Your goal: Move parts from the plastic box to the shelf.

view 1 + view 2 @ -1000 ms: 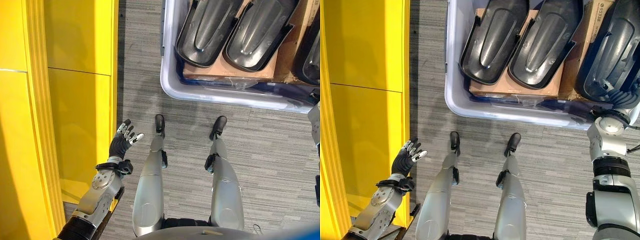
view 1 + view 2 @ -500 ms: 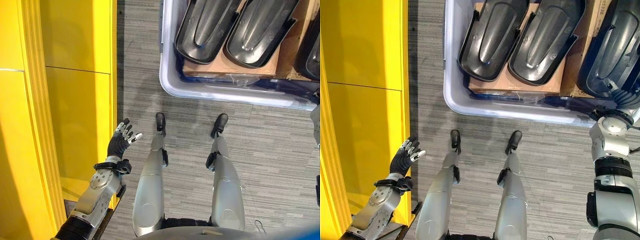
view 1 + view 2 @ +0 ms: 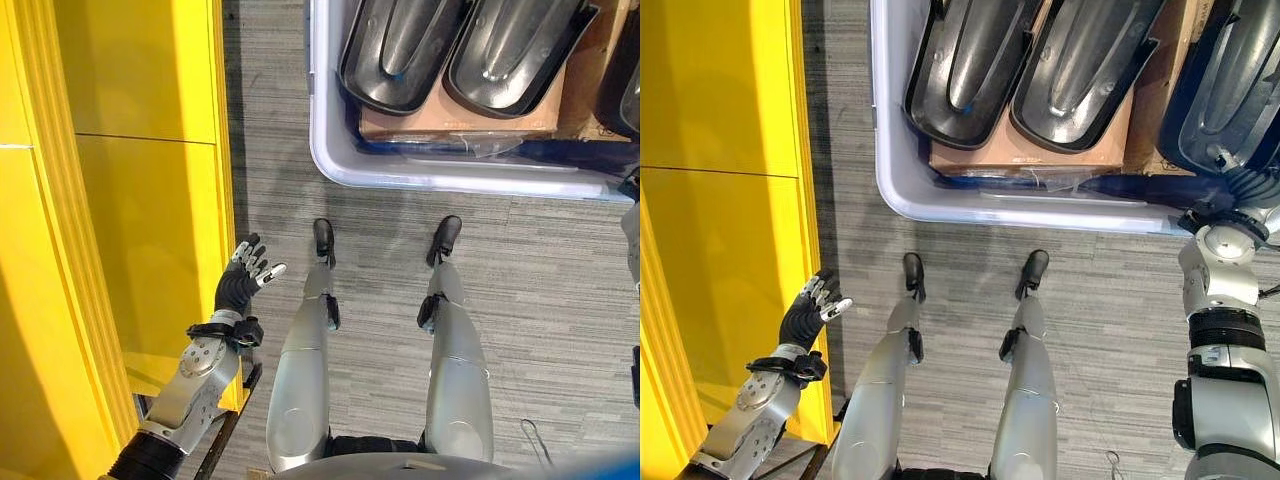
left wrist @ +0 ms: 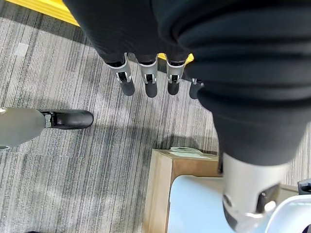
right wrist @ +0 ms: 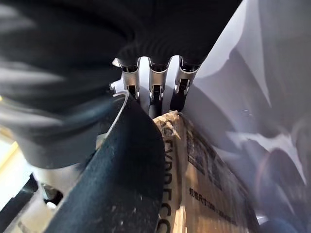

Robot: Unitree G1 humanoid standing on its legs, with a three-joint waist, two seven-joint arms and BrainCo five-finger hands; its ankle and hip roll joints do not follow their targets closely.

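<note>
Right robot hand (image 5: pixel 155 85) reaches into the plastic box (image 3: pixel 902 205), its grip open, fingers against the nearest dark part (image 3: pixel 1230 90), which runs lengthwise away from it; left robot hand (image 3: pixel 243 281) hangs released, well apart.

Grey striped carpet floor (image 3: pixel 560 300); plastic box (image 3: pixel 330 165) and yellow shelf (image 3: pixel 150 200) resting on it.

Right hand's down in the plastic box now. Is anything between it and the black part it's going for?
Nothing visible is. In the right wrist view the right hand has its fingers already at the edge of the black part, beside a cardboard carton inside the plastic box. The left hand hangs open by the yellow shelf.
</note>
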